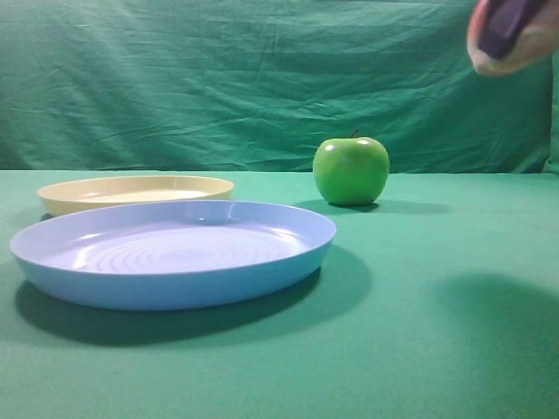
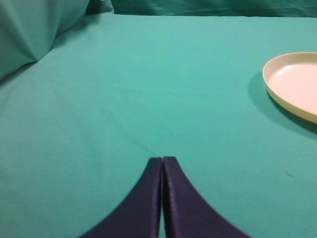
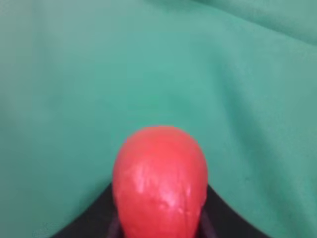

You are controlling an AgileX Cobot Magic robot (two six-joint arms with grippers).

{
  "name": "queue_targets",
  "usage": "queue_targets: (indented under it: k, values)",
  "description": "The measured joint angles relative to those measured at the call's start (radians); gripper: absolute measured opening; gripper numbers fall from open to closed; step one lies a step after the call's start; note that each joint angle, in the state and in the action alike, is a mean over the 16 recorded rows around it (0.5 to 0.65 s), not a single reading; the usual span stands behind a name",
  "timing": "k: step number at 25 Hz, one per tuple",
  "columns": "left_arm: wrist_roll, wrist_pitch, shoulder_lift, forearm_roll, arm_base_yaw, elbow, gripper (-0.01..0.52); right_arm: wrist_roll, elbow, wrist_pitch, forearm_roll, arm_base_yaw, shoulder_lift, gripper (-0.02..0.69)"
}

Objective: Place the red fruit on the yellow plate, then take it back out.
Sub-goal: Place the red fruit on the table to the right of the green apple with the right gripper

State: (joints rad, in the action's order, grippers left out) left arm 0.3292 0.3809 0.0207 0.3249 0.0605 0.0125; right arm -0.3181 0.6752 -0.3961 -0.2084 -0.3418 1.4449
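The left gripper [image 2: 162, 159] is showing two dark navy, matte fingers curving to narrow tips with a thin seam between them, while the right gripper [image 3: 161, 218] is showing similarly dark, flaring fingers.
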Motion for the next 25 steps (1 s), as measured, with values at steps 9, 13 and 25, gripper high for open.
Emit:
queue_targets:
  k: [9, 13, 25]
  values:
    - [0.000, 0.000, 0.000, 0.000, 0.000, 0.000, 0.000, 0.017, -0.067, 0.105, -0.001, 0.000, 0.084, 0.413]
    - [0.000, 0.000, 0.000, 0.000, 0.000, 0.000, 0.000, 0.025, -0.044, 0.066, 0.000, 0.000, 0.094, 0.524]
    - [0.000, 0.000, 0.000, 0.000, 0.000, 0.000, 0.000, 0.042, 0.218, -0.290, 0.011, 0.000, -0.041, 0.555]
